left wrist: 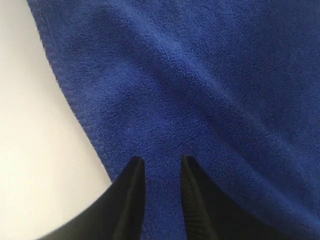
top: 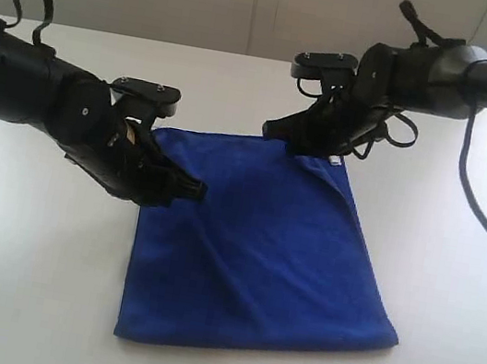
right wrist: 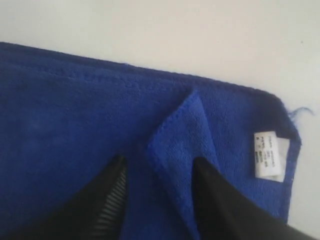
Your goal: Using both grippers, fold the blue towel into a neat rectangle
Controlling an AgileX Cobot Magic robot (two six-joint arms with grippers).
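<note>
The blue towel [top: 260, 250] lies on the white table as a rough rectangle with diagonal creases. My left gripper [top: 193, 190] is over its left edge, a little in from the far-left corner. In the left wrist view this gripper [left wrist: 160, 161] is open, with fleece [left wrist: 200, 75] showing between the fingers. My right gripper [top: 281, 138] is at the towel's far edge. In the right wrist view it [right wrist: 159, 162] is open, straddling a raised pointed flap [right wrist: 182, 135] of the towel [right wrist: 60, 100].
A white care label [right wrist: 267, 155] sits at the towel's far-right corner [top: 336, 161]. The white table [top: 26, 249] spreads around the towel on all sides. A black cable [top: 483, 203] hangs from the right arm.
</note>
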